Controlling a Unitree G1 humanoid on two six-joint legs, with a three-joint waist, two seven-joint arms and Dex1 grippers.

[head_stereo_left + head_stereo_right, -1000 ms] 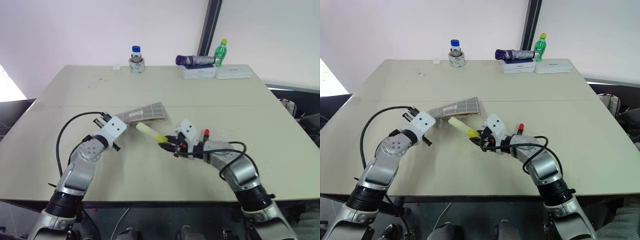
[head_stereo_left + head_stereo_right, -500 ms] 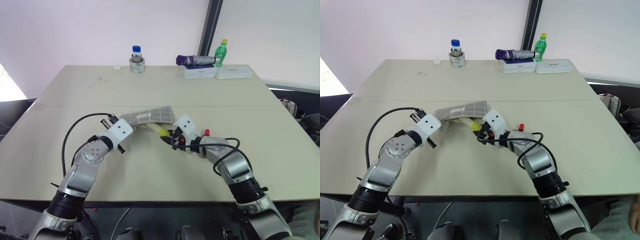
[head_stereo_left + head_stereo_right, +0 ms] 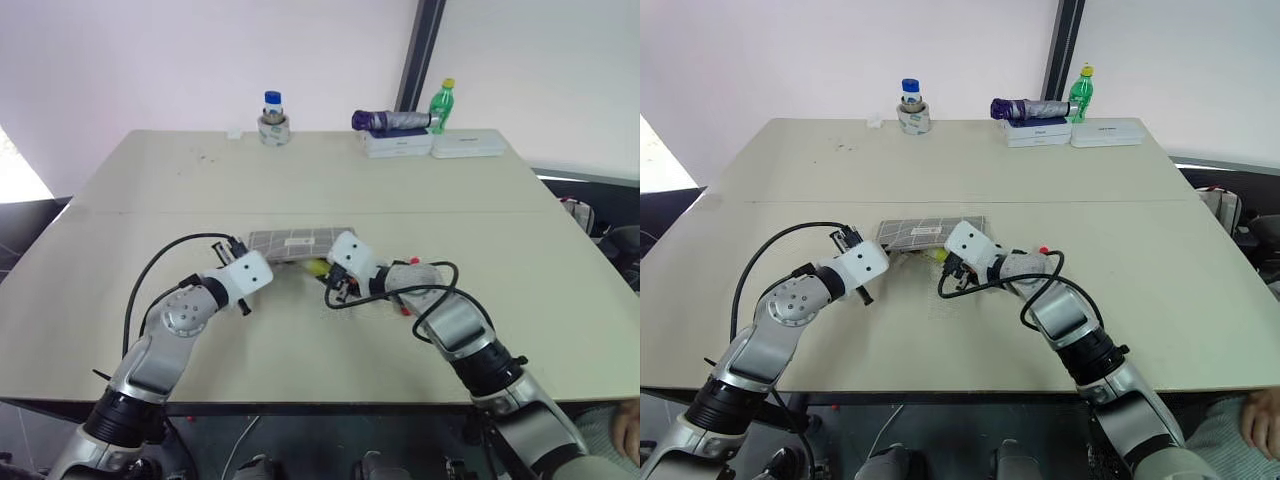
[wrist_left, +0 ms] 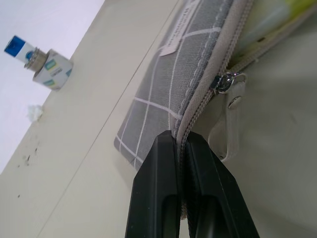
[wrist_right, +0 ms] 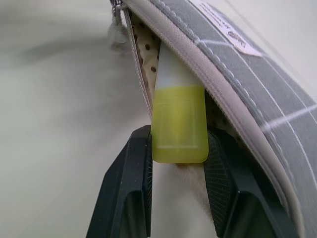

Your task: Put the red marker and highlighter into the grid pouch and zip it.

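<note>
The two wrist views together showed the highlighter [image 5: 179, 124] half inside the grid pouch [image 5: 257, 94] on the counter [image 3: 150, 200], gripped by the right claw [image 5: 178, 163], while the left claw [image 4: 181, 148] pinched the pouch's zipper edge.

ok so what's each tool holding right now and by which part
The left tool is shut on the grid pouch, pinching its zipper edge at the corner. The right tool grips the highlighter by its yellow rear end, tip inside the pouch mouth.
</note>
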